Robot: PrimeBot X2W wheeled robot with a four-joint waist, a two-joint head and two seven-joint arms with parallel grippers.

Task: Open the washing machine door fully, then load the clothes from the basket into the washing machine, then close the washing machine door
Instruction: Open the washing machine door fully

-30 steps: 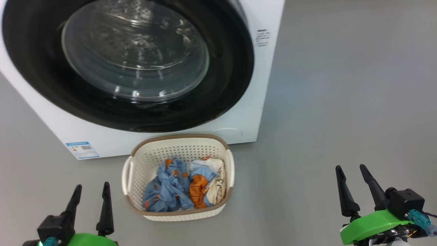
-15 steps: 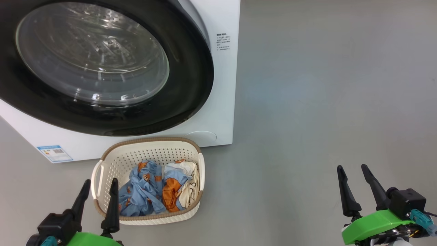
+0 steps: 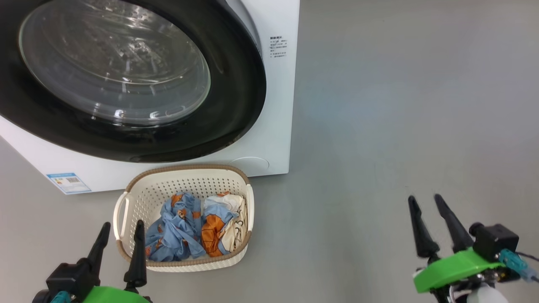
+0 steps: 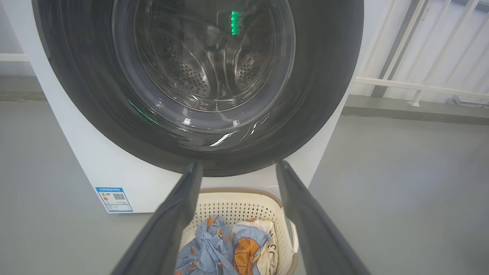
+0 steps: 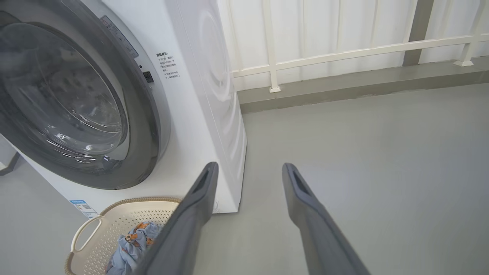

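Left gripper (image 3: pixel 122 225), jaws spread wide and holding nothing, hangs low over the floor (image 3: pixel 400 105) near the near left corner of the basket (image 3: pixel 185 167); right gripper (image 3: pixel 424 198), equally wide and empty, hangs well apart to the right over bare floor. Door (image 3: pixel 113 67) stands slightly ajar, its right edge off the front of the washer (image 3: pixel 278 105), so the first step, opening it fully, is judged not yet done. Clothes (image 3: pixel 193 231) lie crumpled together in the basket, which stands on the floor just before the washer's foot, below the door; whether the two touch cannot be told. Next move, as judged: one gripper must rise to the door's edge and hook or pinch it to swing it out; no handle can be made out, so the point of purchase is uncertain. Door: broad glossy black ring around a clear domed glass bowl, smooth and probably slippery to grip. Behind the glass, a perforated steel drum (image 4: pixel 198 65). Washer: white, boxy, hard-panelled, small blue label (image 3: pixel 67 183) at lower left. Basket: cream perforated plastic, rounded rectangle, brown woven-look rim, side handles. Clothes: soft limp cloth, one light blue with orange prints, one cream, blue and orange.
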